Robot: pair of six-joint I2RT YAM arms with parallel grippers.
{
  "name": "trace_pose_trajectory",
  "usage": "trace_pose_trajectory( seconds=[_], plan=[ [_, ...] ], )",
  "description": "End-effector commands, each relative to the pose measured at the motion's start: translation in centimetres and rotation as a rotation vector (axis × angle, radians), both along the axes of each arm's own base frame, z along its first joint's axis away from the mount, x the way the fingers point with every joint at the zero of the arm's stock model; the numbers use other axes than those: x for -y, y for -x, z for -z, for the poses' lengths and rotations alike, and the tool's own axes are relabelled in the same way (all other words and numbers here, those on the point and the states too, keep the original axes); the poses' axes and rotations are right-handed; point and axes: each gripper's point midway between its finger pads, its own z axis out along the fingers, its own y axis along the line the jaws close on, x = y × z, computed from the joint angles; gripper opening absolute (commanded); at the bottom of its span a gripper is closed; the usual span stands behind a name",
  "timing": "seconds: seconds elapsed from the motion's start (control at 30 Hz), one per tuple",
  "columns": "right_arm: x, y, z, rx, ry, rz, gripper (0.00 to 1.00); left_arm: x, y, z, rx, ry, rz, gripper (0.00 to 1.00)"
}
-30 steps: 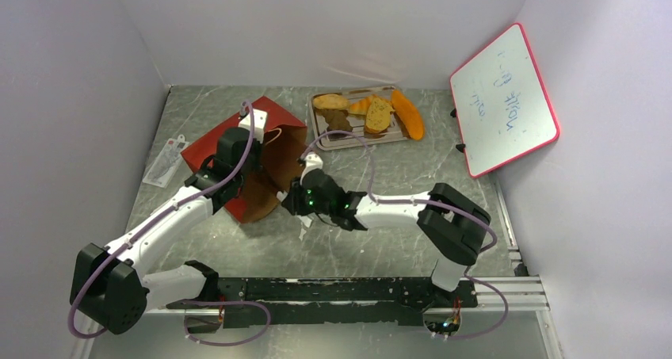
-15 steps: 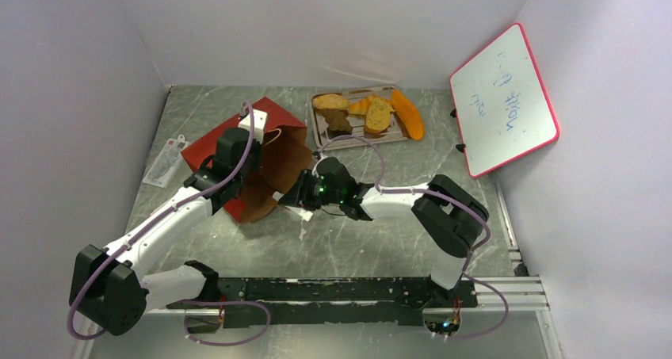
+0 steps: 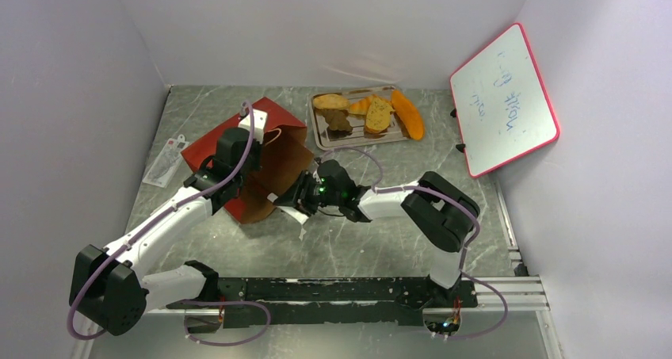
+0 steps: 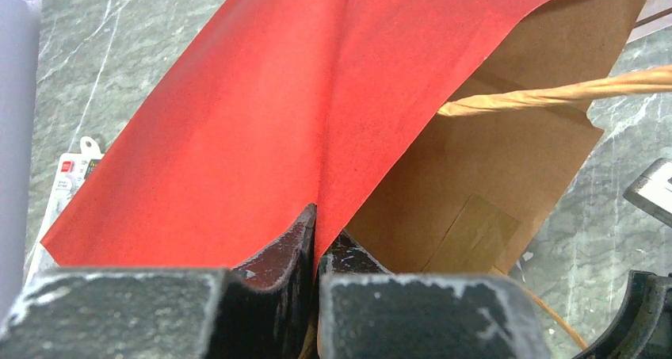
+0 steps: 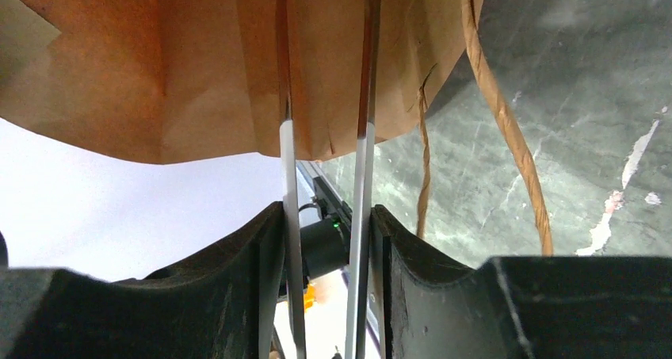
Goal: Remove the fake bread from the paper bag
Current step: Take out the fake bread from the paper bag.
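Right claw (image 3: 285, 206): nearest me, at the paper bag (image 3: 279, 162)'s open mouth; fingers a narrow gap apart with a pair of long, thin metal tongs between them.
Left claw (image 4: 315, 240): on the bag's left side, jaws pinched together on a fold of the red wall, propping the mouth open.
Bag, handling: I'd judge it light and floppy. Thin paper creases and slides on the desk (image 3: 380, 240), so it needs pinning at the wall, as it is now. The cord handle (image 4: 555, 93) is too slack to steady it.
Bag, look: red outside, brown kraft inside, lying tipped over with the mouth facing the right arm. What I can see of the inside shows no bread, but the deep end is hidden.
Fake bread (image 3: 379, 115), place: beyond the bag, on a silver tray (image 3: 357, 139) just past its mouth.
Bread, handling: probably light, rigid and a bit slick; take each piece across its short width.
Bread, look: a tan toast slice, an orange crescent (image 3: 407, 113), a golden roll (image 3: 330, 101) and a darker piece (image 3: 338, 121).
Farthest: a red-framed whiteboard (image 3: 503, 97), well right of the bag.
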Motion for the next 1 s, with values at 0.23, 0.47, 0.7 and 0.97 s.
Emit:
trace_pose_trajectory(
  seconds=[0.23,0.47,0.7,0.97],
  plan=[
    [-2.2,-1.9,-0.9,-0.094,-0.103,0.064,0.45,0.9,0.3,-0.7,0.006,0.068,0.026,0.07],
    [-3.2,-2.8,-0.4,-0.117,-0.117,0.091,0.45,1.0,0.7,-0.7,-0.006,0.079,0.031,0.07],
    [-4.7,-3.7,-0.8,-0.097,-0.141,0.097,0.45,1.3,0.9,-0.7,-0.016,0.094,0.041,0.07],
    [-5.8,-4.5,0.2,-0.048,-0.139,0.090,0.45,1.4,1.0,-0.7,-0.016,0.102,0.044,0.07]
  ],
)
